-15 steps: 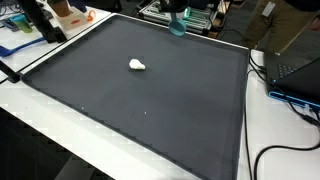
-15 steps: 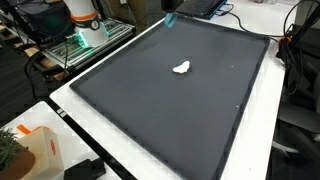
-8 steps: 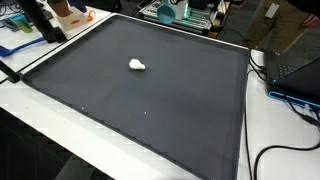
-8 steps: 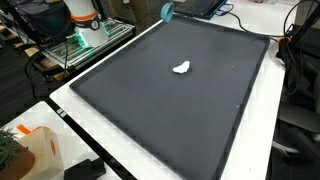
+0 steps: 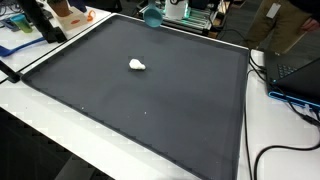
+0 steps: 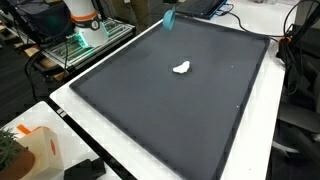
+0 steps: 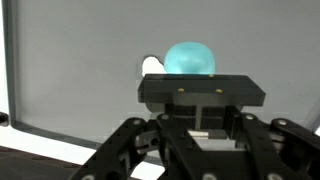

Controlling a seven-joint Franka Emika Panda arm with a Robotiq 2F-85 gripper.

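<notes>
A rounded teal object (image 5: 152, 15) hangs in the air above the far edge of the dark mat (image 5: 150, 110), with the arm above it out of frame in both exterior views. In the wrist view my gripper (image 7: 200, 85) is partly open, and the teal object (image 7: 188, 58) sticks out just beyond its fingertips, held there. A small white lump (image 5: 137, 65) lies on the mat (image 6: 170, 110) near its middle, apart from the gripper. The lump (image 7: 151, 66) peeks out beside the teal object in the wrist view. In an exterior view the teal object (image 6: 169, 19) is over the mat's far corner.
The mat lies on a white table (image 5: 40, 125). A laptop (image 5: 298, 70) and black cables (image 5: 262, 155) sit along one side. Orange and black items (image 5: 62, 18) stand at a far corner. An orange-white box (image 6: 30, 150) is near the table's front corner.
The teal object has travelled sideways along the mat's far edge with the gripper. The white lump has not moved.
</notes>
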